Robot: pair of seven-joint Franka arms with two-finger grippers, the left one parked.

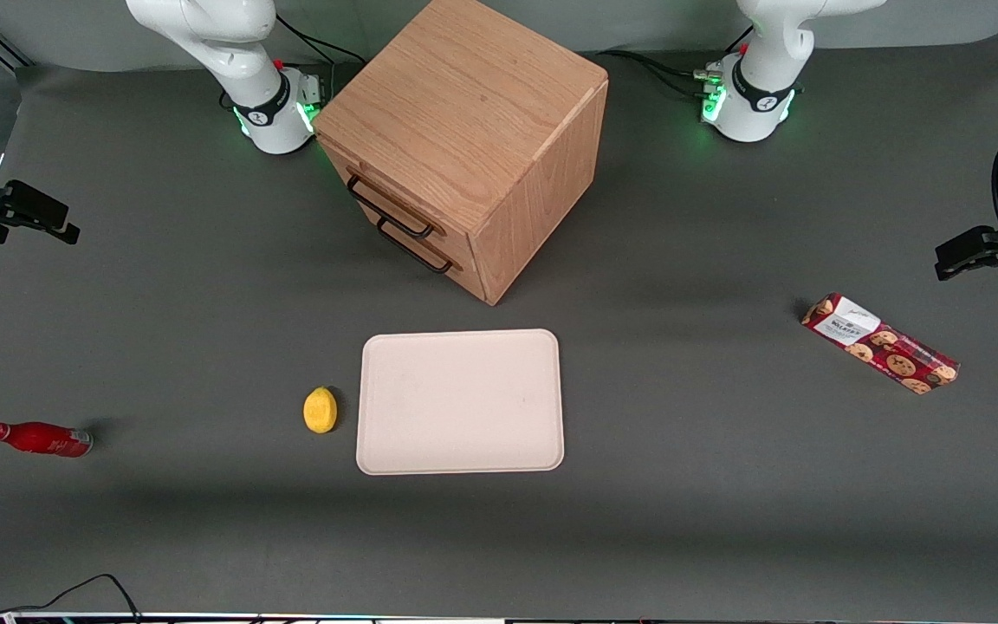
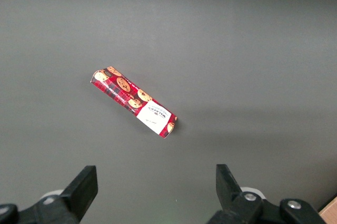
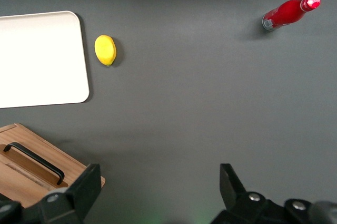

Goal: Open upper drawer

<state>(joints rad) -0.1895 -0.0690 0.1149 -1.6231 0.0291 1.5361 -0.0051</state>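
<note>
The light-oak cabinet (image 1: pixel 464 130) stands on the grey table between the two arm bases, turned at an angle. Both drawers are shut flush. The upper drawer (image 1: pixel 375 187) is the topmost one, with its thin black bar handle (image 1: pixel 389 211) above the lower drawer's handle (image 1: pixel 413 248). My gripper (image 1: pixel 61 227) hangs well off toward the working arm's end of the table, apart from the cabinet. In the right wrist view the gripper (image 3: pixel 158 182) is open with only bare table between its fingers. A cabinet corner (image 3: pixel 79 174) with one black handle (image 3: pixel 34 162) shows there; which drawer it belongs to is unclear.
A pale tray (image 1: pixel 460 451) lies nearer the front camera than the cabinet, with a yellow lemon (image 1: pixel 320 409) beside it. A red bottle (image 1: pixel 38 438) lies toward the working arm's end. A red cookie pack (image 1: pixel 880 343) lies toward the parked arm's end.
</note>
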